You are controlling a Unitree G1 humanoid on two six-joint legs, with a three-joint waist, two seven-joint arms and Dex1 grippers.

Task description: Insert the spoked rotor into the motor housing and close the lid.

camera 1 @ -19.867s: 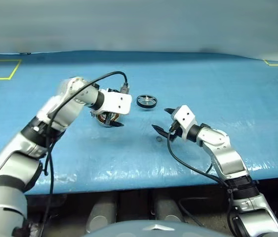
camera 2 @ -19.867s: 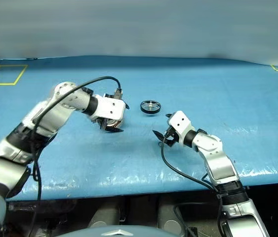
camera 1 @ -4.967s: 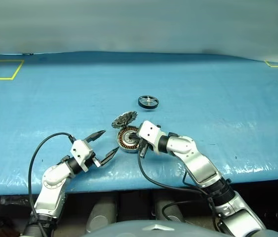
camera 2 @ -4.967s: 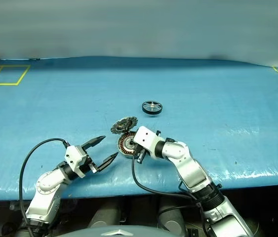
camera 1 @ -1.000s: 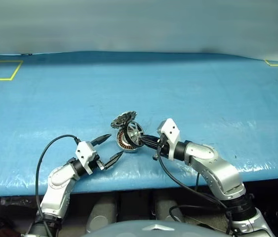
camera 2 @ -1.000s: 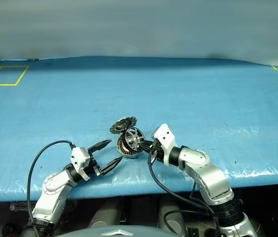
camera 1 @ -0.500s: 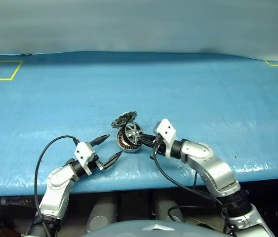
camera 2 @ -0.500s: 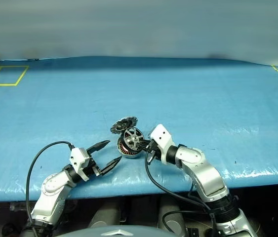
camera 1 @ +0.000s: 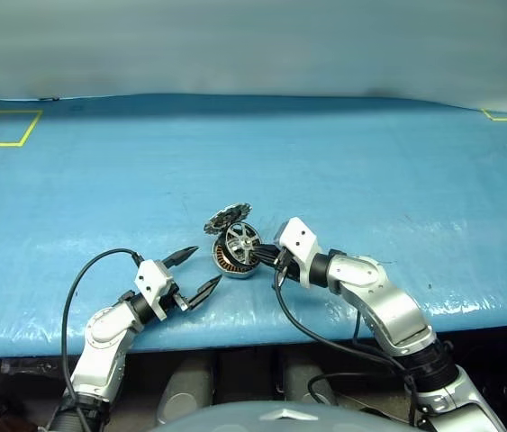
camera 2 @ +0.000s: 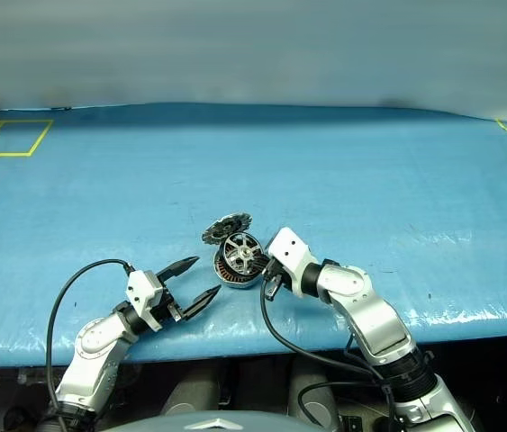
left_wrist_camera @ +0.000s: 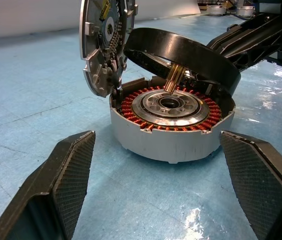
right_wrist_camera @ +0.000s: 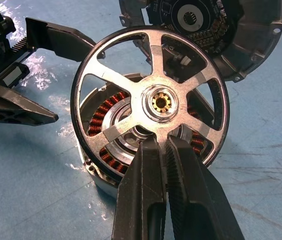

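- Black-rimmed spoked rotor, pinched by right fingers, tilts over motor housing; shaft off-axis.
- Left fingers spread, nearby.

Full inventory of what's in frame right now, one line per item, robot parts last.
Round silver-metal motor housing with copper-brown windings: 1, silver and copper, upright on the blue sheet, near its front edge, between the two grippers.
Toothed silver-grey lid: 1, silver-grey, standing open at the housing's rim.
Black-rimmed spoked rotor with silver spokes and hub: 1, black and silver, held tilted over the housing's opening, not yet seated.
Blue plastic sheet: 1, blue, covering the work surface.
Yellow tape squares: parts of 3, yellow, at the sheet's far left and far right.
Left gripper: 1, black fingers, open, just left of the housing, touching nothing.
Right gripper: 1, black fingers, shut on the rotor.
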